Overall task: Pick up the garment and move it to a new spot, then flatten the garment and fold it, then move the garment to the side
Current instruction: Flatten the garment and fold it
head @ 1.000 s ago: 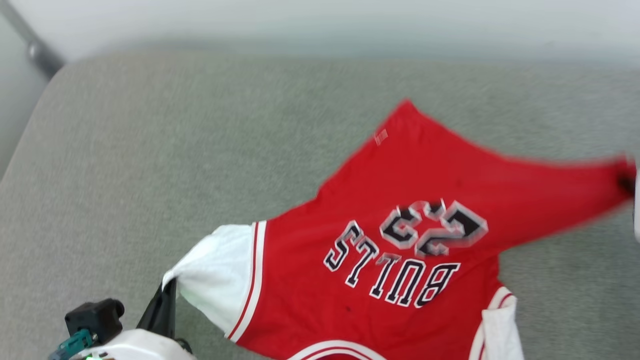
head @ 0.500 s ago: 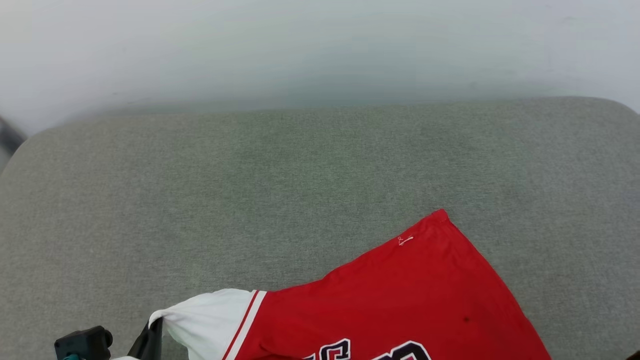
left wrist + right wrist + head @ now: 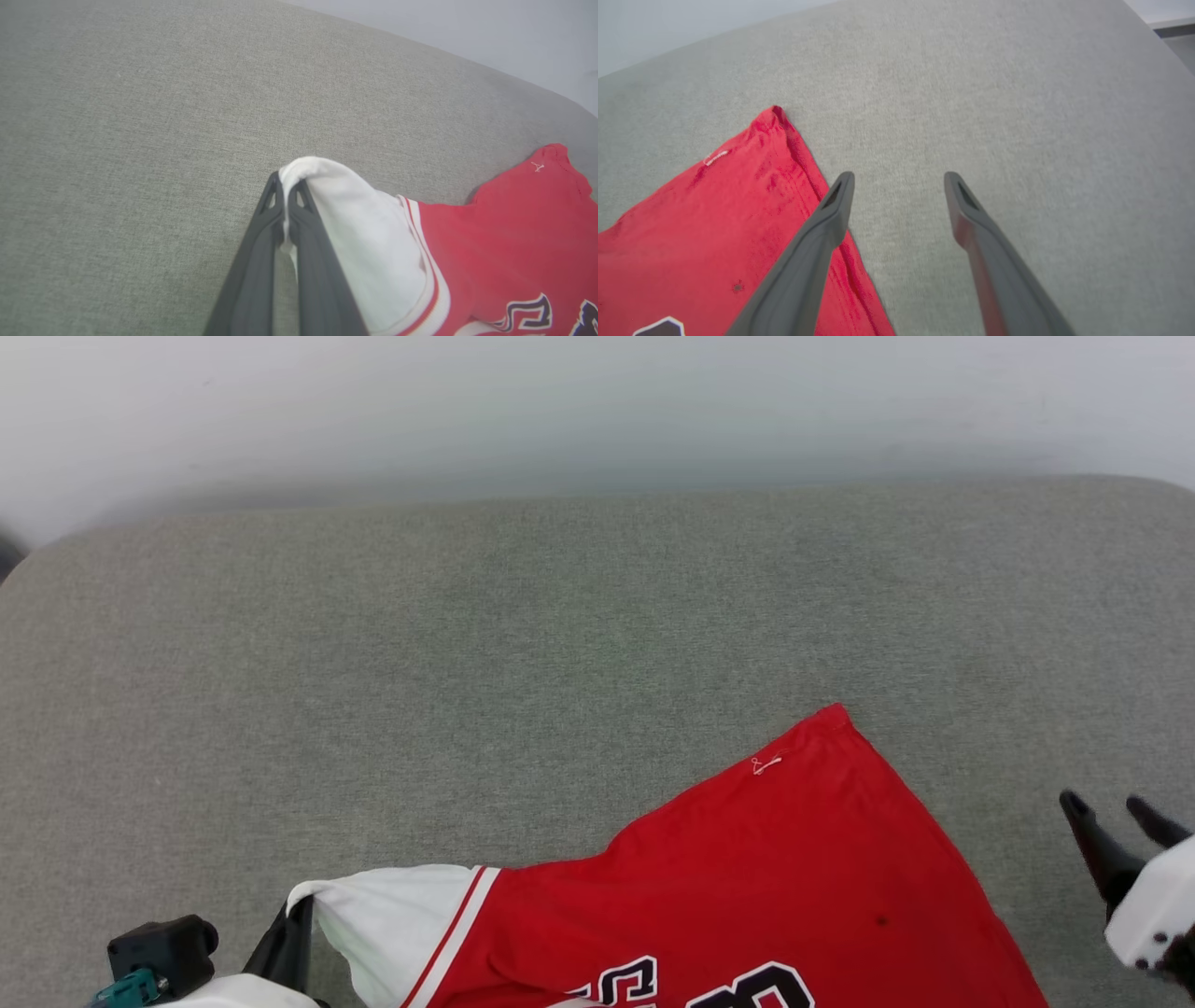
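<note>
the garment is lying on the grey fabric surface, low in the head view and partly cut off by its bottom edge. it is showing a red body, a white short sleeve with red-and-white trim, the tops of a black-and-white print, a tiny white logo near one hem corner and a small dark spot, possibly a stain, though it is too small to tell.

the left gripper is pinching the sleeve's outer edge, fingers pressed together on the white cloth. the right gripper is hanging near the garment's right edge with its fingers spread apart, gripping nothing.

a second ago the right gripper was clamping a hem corner at the right edge of the head view and stretching the red cloth out sideways. now that cloth is lying slack, its edge dropping back from the far corner toward the robot. the head camera has also tilted, so the whole picture is sitting lower.

the hem end is pointing away from the robot and the collar end toward it, so the print is reading upside down. the long axis is running near to far, leaning rightward.
</note>
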Controlling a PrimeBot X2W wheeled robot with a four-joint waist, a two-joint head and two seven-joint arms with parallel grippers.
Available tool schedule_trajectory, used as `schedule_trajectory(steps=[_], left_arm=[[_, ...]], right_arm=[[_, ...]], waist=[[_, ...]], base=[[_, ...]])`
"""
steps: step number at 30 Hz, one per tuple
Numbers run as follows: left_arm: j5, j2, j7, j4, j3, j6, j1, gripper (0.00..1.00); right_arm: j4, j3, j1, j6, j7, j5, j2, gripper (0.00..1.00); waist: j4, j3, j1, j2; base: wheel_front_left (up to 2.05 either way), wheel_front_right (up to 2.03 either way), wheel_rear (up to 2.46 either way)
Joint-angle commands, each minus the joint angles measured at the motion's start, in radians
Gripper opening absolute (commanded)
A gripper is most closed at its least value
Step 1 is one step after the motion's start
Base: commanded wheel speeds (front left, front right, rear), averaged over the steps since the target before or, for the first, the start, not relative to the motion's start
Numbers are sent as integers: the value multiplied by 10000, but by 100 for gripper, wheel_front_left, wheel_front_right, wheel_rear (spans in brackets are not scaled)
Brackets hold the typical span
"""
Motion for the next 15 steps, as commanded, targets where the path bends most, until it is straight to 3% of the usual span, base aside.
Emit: schedule_trajectory(steps=[1, 6, 15], left_arm=[[96, -2, 43, -28, -35, -41, -166, 0], [211, -80, 115, -85, -239, -149, -634, 0], [370, -292, -54, 22, -521, -525, -1598, 0]], right_arm=[[154, 88, -535, -5, -193, 42, -117, 100], [838, 737, -2161, -4, 494, 258, -342, 100], [1507, 1884, -4532, -5, 4815, -159, -246, 100]], waist=[[142, 173, 0, -1], [368, 557, 0, -1], [877, 1603, 0, -1]], base=[[0, 0, 0], [0, 0, 0], [0, 0, 0]])
